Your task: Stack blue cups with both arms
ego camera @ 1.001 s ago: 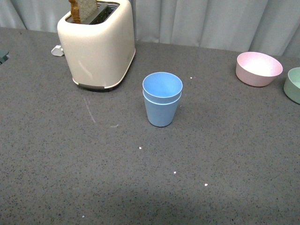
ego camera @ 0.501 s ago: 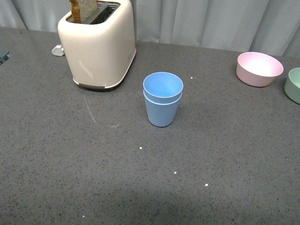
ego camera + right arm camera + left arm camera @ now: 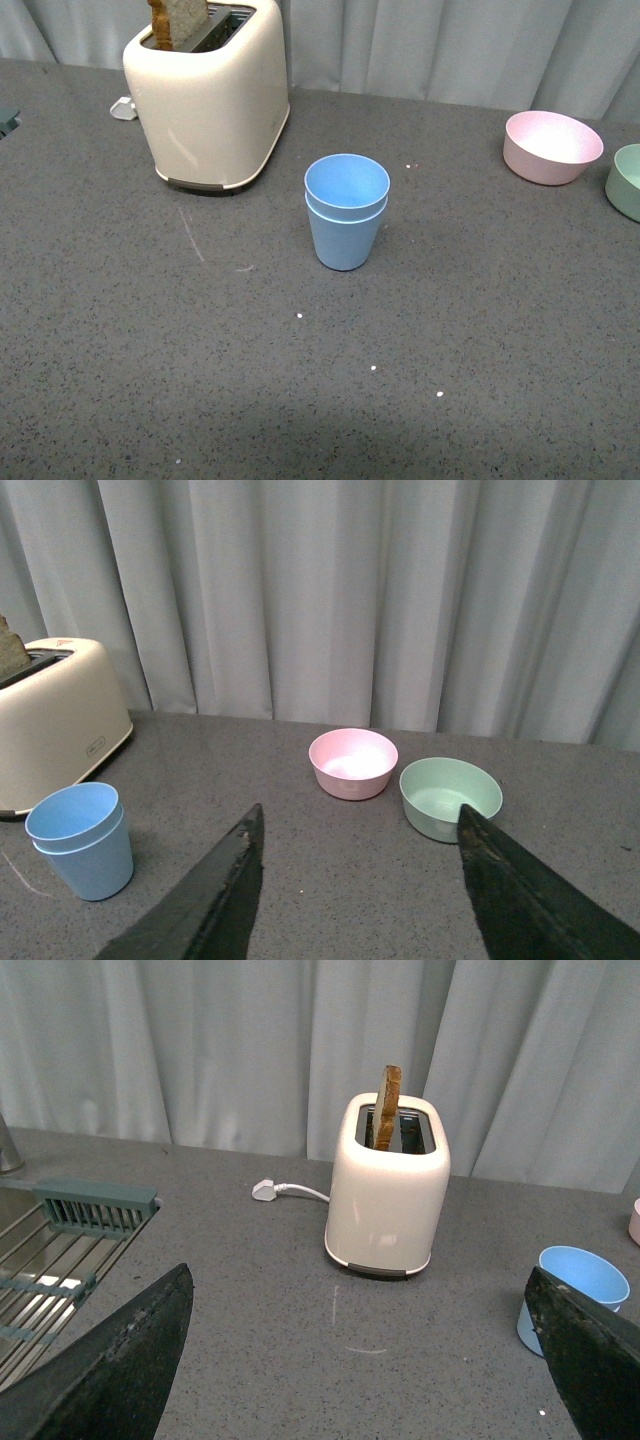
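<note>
Nothing has shifted: the blue cups [image 3: 346, 210] stay nested upright mid-tabletop [image 3: 480, 330], near the toaster [image 3: 207, 95]. Both arms hang well back, left claw [image 3: 360, 1360] and right claw [image 3: 355, 900] spread apart and empty, so stacking looks finished.

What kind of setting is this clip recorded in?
Likely a kitchen counter mock-up: a toaster with bread in it on a dark speckled countertop, a sink with a drying rack, and bowls.

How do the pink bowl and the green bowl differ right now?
The pink bowl is pink; the green bowl is pale green. In the front view the pink bowl sits farther back and shows whole, while the frame edge cuts the green bowl off. Both are upright, look empty, and are similar in shape.
</note>
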Robot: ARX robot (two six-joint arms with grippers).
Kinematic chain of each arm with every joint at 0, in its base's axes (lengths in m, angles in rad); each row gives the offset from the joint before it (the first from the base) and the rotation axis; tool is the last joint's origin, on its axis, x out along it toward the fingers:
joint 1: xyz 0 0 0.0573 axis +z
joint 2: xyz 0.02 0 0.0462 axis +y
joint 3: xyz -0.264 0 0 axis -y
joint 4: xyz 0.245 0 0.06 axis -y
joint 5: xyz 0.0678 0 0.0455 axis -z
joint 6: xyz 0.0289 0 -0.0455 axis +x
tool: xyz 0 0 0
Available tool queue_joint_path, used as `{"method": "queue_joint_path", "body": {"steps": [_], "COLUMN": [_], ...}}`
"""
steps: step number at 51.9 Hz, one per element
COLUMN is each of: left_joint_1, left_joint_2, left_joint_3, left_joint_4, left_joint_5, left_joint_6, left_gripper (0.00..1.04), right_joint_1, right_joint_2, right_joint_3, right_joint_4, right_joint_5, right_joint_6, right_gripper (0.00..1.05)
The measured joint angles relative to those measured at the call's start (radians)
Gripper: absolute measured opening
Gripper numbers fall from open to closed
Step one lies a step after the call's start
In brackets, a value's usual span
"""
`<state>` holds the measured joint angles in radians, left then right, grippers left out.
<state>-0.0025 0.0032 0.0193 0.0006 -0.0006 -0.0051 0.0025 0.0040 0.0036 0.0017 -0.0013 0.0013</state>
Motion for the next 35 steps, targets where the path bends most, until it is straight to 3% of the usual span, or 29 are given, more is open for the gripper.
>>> {"method": "queue_joint_path", "body": {"steps": [10, 35], "left_joint_1": [0.0, 0.0], "left_joint_2": [0.0, 0.0], "left_joint_3": [0.0, 0.0], "left_joint_4": [0.0, 0.0], "left_joint_5": [0.0, 0.0], "left_joint_6": [0.0, 0.0], "left_gripper": [0.98, 0.98], "right_joint_1": [0.0, 0.0], "right_joint_2": [0.0, 0.0], "right_joint_3": [0.0, 0.0], "right_joint_4": [0.0, 0.0], "right_joint_5": [0.0, 0.0], "right_joint_6": [0.0, 0.001], "right_gripper": [0.97, 0.95]}}
